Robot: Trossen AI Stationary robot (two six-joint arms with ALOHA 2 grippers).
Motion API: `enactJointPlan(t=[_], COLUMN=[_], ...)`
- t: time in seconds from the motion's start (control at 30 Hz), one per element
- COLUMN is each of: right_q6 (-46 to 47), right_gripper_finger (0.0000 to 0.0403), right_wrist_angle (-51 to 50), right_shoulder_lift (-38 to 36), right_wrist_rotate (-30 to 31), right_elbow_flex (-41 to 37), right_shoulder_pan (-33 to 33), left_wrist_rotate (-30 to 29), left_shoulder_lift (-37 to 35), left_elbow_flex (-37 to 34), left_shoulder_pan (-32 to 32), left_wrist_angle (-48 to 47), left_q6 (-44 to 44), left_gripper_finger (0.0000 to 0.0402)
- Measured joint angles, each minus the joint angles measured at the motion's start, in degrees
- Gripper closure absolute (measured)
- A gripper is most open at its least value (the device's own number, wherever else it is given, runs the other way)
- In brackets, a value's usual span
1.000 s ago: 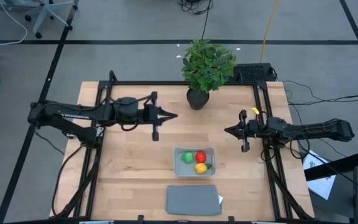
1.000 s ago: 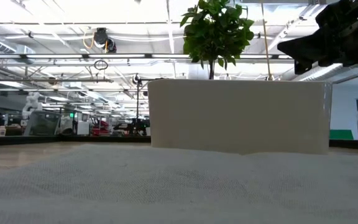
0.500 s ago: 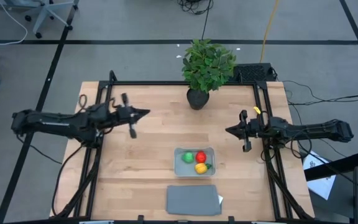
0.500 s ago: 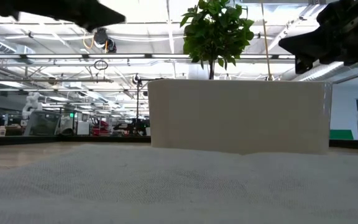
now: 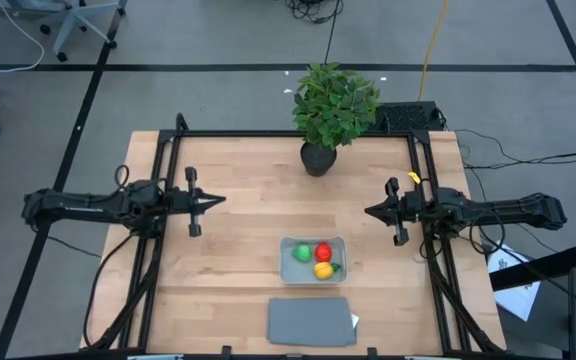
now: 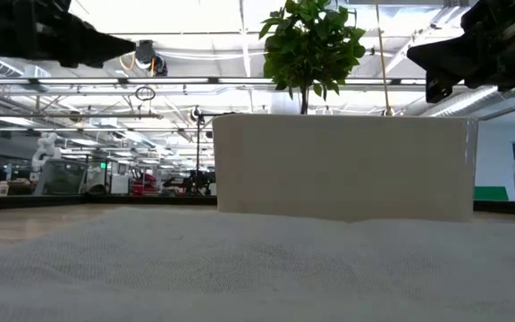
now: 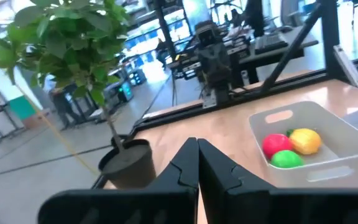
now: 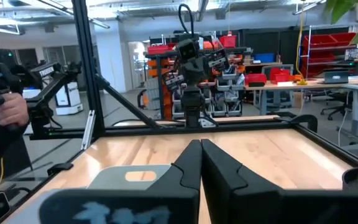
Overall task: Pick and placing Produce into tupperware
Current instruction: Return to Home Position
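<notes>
The left tool point(image 5: 216, 199) hangs clenched and empty over the left side of the counter point(image 5: 248, 240), because the job looks done. Near the middle, the tub point(image 5: 286, 262) holds the green fruit point(image 5: 301, 254), red fruit point(image 5: 322, 251) and yellow fruit point(image 5: 323, 270). The right tool point(image 5: 370, 211), clenched too, waits on the right.

Left arm point(image 5: 98, 204) and right arm point(image 5: 498, 210) are slim matte-black jointed links with black cables, a yellow tag point(image 5: 413, 178) by the right wrist; left gripper point(image 5: 220, 199) and right gripper point(image 5: 368, 211) have black angular tapering fingers point(image 7: 180, 169).
</notes>
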Motion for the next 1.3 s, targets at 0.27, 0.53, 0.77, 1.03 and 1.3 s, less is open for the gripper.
enactJointPlan(t=[0.27,0.53,0.77,1.03,1.3], right_q6=[-0.2,1.4,1.5,1.4,1.4], right_gripper_finger=[0.0403,0.0403,0.0403,0.0403,0.0403], right_wrist_angle=[0.7,-1.3,-3.7,-3.5,-3.4], right_shoulder_lift=[0.0,-1.9,-3.4,-3.4,-3.4], right_wrist_rotate=[-3.5,-3.5,-2.7,-2.6,-2.6], right_elbow_flex=[0.0,0.0,0.0,0.0,0.0], right_shoulder_pan=[0.0,0.0,0.0,0.0,0.0], left_wrist_rotate=[9.4,6.5,6.5,6.6,6.6], left_shoulder_lift=[-1.5,-4.3,-7.9,-9.0,-9.0], left_elbow_flex=[-1.5,-1.5,-1.6,-1.6,-1.6], left_shoulder_pan=[7.4,7.9,7.9,7.9,7.9], left_wrist_angle=[-2.1,-8.1,-13.1,-13.7,-13.6], left_q6=[-3.3,-4.1,-4.1,-4.6,-6.5], left_gripper_finger=[0.0402,0.0402,0.0402,0.0402,0.0401])
